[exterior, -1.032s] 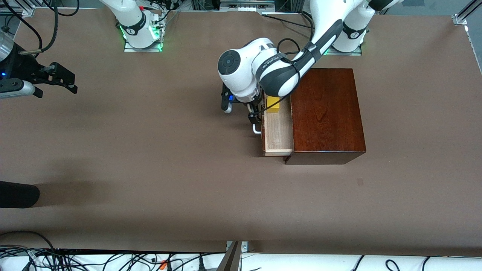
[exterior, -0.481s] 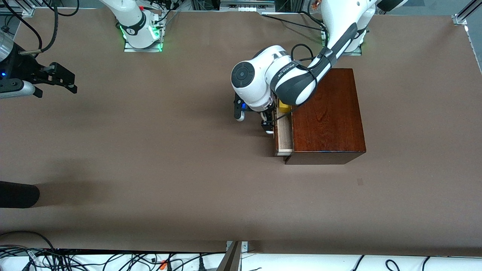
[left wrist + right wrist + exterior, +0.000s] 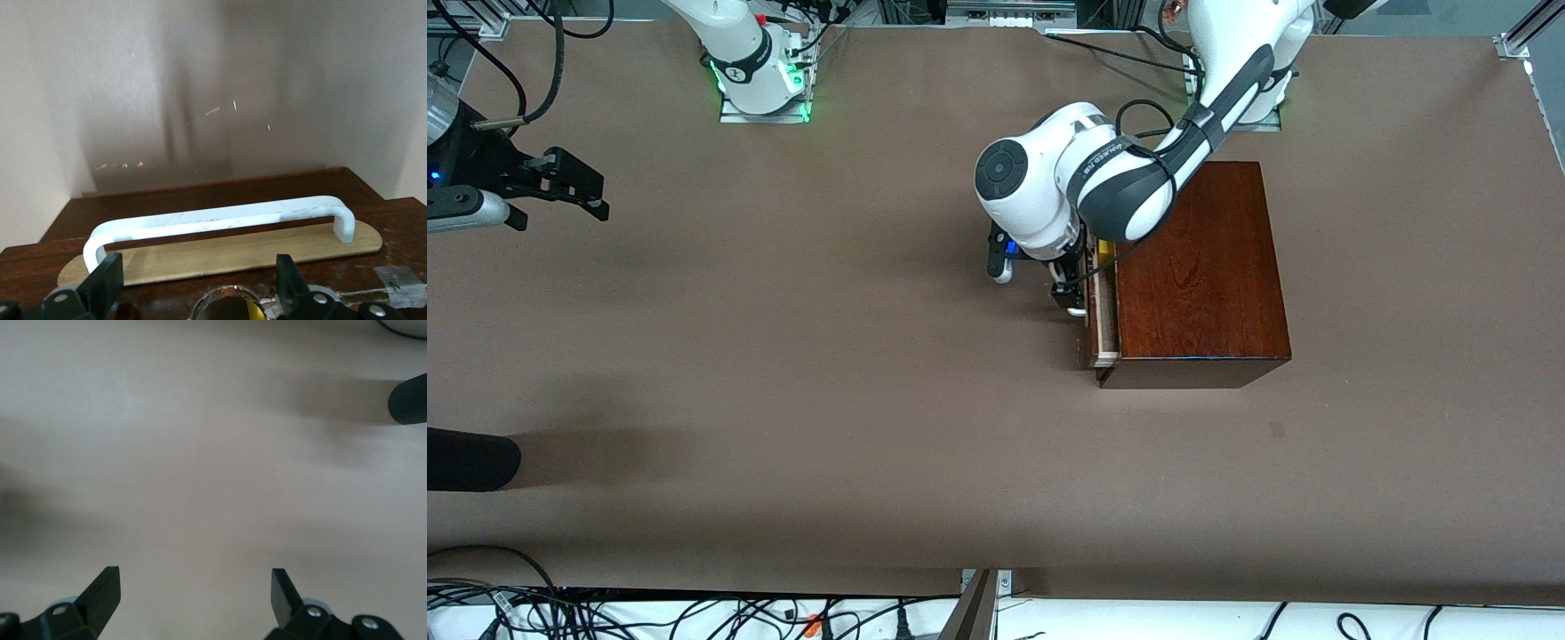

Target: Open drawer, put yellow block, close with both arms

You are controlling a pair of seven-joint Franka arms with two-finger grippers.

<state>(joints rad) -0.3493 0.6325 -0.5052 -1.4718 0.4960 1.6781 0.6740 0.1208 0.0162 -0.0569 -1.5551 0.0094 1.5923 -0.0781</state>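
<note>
The dark reddish-brown wooden box (image 3: pixel 1199 267) stands near the left arm's base. Its drawer (image 3: pixel 1106 311) sticks out only a sliver, showing a thin strip of pale wood. A thin edge of the yellow block (image 3: pixel 1104 251) shows inside it. My left gripper (image 3: pixel 1034 280) is open, its fingers against the drawer's dark front, both on the same side of the white handle (image 3: pixel 220 217). In the left wrist view (image 3: pixel 197 280) nothing is between the fingers. My right gripper (image 3: pixel 600 197) is open and empty, waiting over bare table at the right arm's end; it also shows in the right wrist view (image 3: pixel 193 587).
A dark rounded object (image 3: pixel 471 458) lies at the table's edge at the right arm's end, nearer the front camera; it also shows in the right wrist view (image 3: pixel 408 400). Cables (image 3: pixel 694 613) run along the edge nearest the front camera.
My left gripper has pushed the drawer into the box, from well open to nearly shut. The yellow block went in with it. The right arm has not moved.
</note>
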